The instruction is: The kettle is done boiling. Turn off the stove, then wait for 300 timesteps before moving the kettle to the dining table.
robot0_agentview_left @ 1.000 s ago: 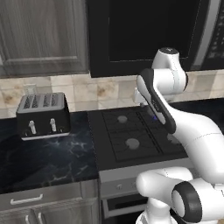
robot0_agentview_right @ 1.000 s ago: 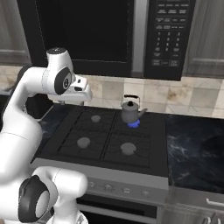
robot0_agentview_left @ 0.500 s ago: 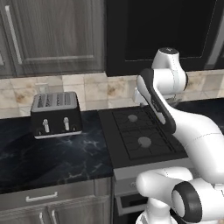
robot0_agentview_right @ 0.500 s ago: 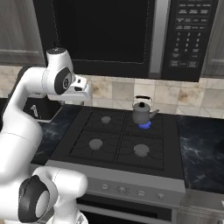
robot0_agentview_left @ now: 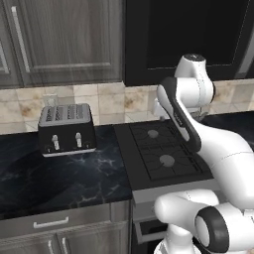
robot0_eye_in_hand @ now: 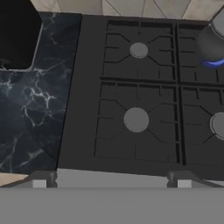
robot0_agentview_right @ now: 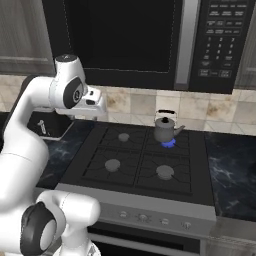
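Four burners make up the stove (robot0_agentview_right: pixel 145 157), and one is lit: a blue flame shows under the kettle (robot0_agentview_right: pixel 165 130) on the rear right burner. Taken left to right from the gripper (robot0_eye_in_hand: pixel 111 183), which hangs above the front edge of the cooktop looking down: off to the jaws' far left stands the black toaster (robot0_agentview_left: pixel 67 129) on the dark marble counter (robot0_agentview_left: pixel 64 173); directly ahead of the jaws lie the two left burners, both unlit; to their far right, well apart, sits the kettle over its flame. The jaws stand spread wide with nothing between them. The knob strip (robot0_agentview_right: pixel 150 218) runs along the stove's front, below the jaws (no knob has yet been touched, by my judgement).

Risks: the knobs are small and close-set, so the wrong one could be turned, leaving the flame burning. Reaching for the kettle before the wait has run would breach the task. The thin arched handle could also slip from a loose pinch.

Markings: the microwave (robot0_agentview_right: pixel 220 45) keypad carries labels, too small to read. No brand is legible anywhere.
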Robot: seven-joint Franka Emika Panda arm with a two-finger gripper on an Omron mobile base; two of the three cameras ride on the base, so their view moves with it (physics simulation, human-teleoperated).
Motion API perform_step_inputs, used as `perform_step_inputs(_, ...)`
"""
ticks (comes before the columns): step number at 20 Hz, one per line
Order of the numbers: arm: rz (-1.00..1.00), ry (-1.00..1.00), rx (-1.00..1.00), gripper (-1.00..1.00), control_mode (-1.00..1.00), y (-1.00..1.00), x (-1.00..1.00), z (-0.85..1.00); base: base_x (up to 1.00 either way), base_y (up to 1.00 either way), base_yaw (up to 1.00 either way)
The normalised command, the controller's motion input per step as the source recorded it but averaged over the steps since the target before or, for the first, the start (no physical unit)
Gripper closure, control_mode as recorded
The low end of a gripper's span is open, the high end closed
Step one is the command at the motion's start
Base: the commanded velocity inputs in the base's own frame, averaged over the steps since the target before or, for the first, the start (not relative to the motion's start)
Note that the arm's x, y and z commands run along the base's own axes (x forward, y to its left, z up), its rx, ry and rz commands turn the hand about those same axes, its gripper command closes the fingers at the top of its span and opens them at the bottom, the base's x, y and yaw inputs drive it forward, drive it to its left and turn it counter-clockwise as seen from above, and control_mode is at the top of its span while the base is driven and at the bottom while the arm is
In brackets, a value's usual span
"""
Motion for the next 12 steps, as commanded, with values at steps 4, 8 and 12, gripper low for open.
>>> perform_step_inputs(4, -0.08, -0.07, 0.09, -1.0, -1.0, -0.32, -0.2, 0.0, 0.0, 0.0, 0.0)
perform_step_inputs(8, -0.11, -0.07, 0.11, -1.0, -1.0, -0.38, -0.29, 0.0, 0.0, 0.0, 0.0)
perform_step_inputs(12, -0.11, -0.05, 0.12, -1.0, -1.0, -0.39, -0.3, 0.0, 0.0, 0.0, 0.0)
